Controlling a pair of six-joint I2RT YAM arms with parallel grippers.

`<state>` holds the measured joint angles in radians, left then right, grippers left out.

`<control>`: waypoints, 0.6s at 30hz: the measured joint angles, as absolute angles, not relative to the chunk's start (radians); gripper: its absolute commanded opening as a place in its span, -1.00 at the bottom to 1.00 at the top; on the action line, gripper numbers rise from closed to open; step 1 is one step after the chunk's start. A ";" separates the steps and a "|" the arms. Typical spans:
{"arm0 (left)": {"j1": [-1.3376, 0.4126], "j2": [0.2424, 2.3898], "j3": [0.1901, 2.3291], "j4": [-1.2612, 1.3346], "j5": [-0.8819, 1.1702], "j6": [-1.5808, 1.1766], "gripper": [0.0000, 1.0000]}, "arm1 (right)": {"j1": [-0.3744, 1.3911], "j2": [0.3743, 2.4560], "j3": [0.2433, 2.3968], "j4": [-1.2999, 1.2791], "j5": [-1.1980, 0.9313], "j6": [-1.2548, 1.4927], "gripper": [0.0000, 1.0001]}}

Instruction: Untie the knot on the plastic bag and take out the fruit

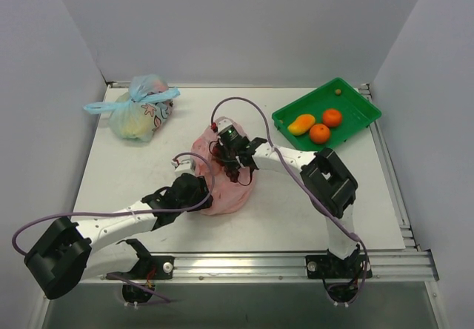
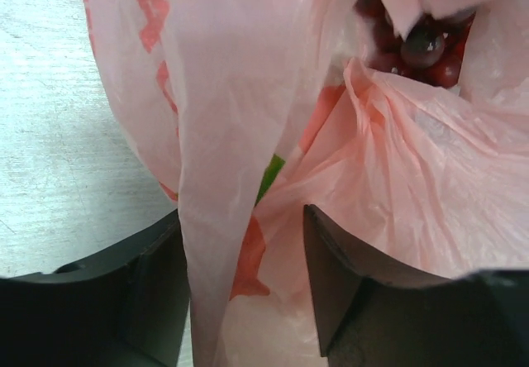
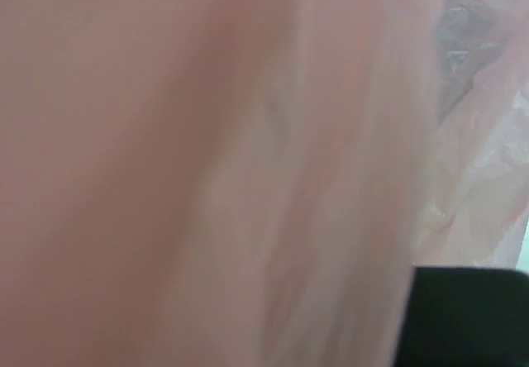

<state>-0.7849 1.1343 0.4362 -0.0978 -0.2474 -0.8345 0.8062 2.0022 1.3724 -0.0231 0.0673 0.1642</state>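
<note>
While both arms stretched out over the white tabletop [image 1: 118, 166], the thin, translucent, crinkled pink plastic bag [image 1: 229, 195] lay at its middle. The left gripper [image 2: 242, 214] was at the bag's near-left side and the right gripper [image 1: 235, 164] was over its top from the right. Left wrist view: the left jaws stood partly apart, with a hanging fold of the pink film running down between the two black fingers [image 2: 140, 301]. The fold lay against one finger with a gap before the other, so no pinch on the film was seen. Through an opening in the film at the upper right of that view, a bunch of dark purple grapes [image 2: 423, 45] sat inside the bag. Right wrist view: blurred pink film filled nearly the whole picture, with only a black corner at lower right, so could not tell whether the right jaws were wide, narrow or holding anything. A green plastic tray [image 1: 355, 101] stood at the far-right corner, well apart from the bag, holding a yellow-orange mango [image 1: 301, 124] and two round oranges [image 1: 332, 117] close together. A second bag tied with a light-blue strip [image 1: 141, 114] sat at the far left, apart from both arms.
</note>
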 measured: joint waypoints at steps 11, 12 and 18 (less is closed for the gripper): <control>-0.785 1.119 0.444 -0.138 -0.281 -0.834 -0.16 | 0.846 1.781 1.179 -0.009 -0.086 0.196 -1.00; -0.785 1.115 0.446 -0.144 -0.286 -0.834 -0.15 | 0.846 1.757 1.167 -0.008 -0.105 0.199 -1.00; -0.785 1.095 0.452 -0.167 -0.308 -0.834 -0.17 | 0.851 1.673 1.132 0.004 -0.147 0.212 -1.00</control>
